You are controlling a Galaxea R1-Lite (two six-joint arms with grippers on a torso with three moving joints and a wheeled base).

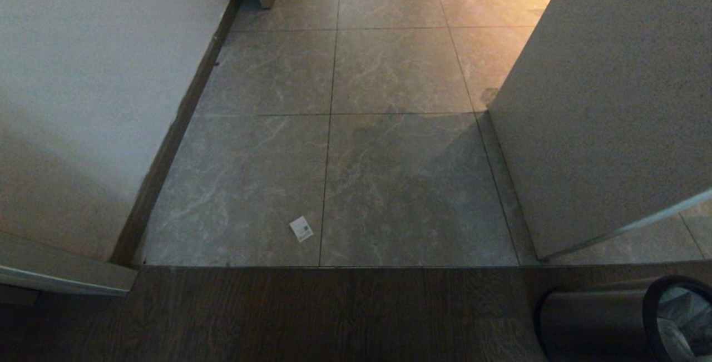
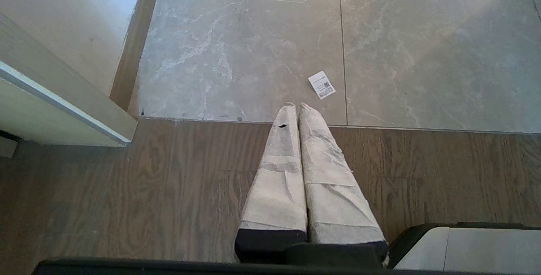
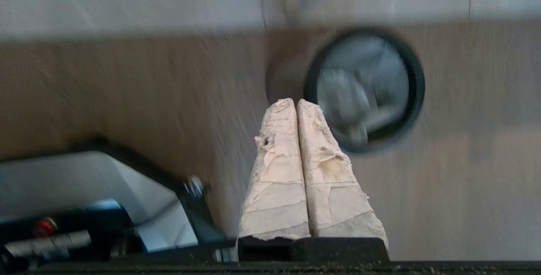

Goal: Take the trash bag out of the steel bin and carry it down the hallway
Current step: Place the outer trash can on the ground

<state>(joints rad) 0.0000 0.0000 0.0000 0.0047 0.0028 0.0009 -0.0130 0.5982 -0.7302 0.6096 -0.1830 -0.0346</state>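
A doorway joins two floors: dark wood planks (image 1: 289, 317) nearest me, and beyond the threshold the hallway (image 1: 389, 73) of glossy marble-look tiles, bounded by a cream wall (image 1: 83, 84) on my left and a pale panel (image 1: 606, 106) on my right. A small white printed label (image 1: 301, 229) lies on a tile just beyond the threshold.

The steel bin (image 1: 589, 317) stands on the wood at the lower right corner of my head view, cut off by the frame edge; its black rim (image 1: 651, 306) encloses pale crinkled plastic, the trash bag (image 1: 681, 317), inside the bin.

My right gripper (image 3: 294, 102) hangs above the wood floor with its two cloth-wrapped fingers (image 3: 279, 173) pressed together, holding nothing. In its wrist view, which is blurred, the bin's open mouth appears just beyond and to one side of the fingertips, with the bag's plastic (image 3: 359, 85) visible inside the rim; the gripper is near the bin but apart from it, and touches neither rim nor bag.

My left gripper (image 2: 296, 106) hangs over the wood floor with its tips near the threshold, wrapped fingers (image 2: 329, 182) likewise closed together and empty. The label lies on the tile just beyond them.
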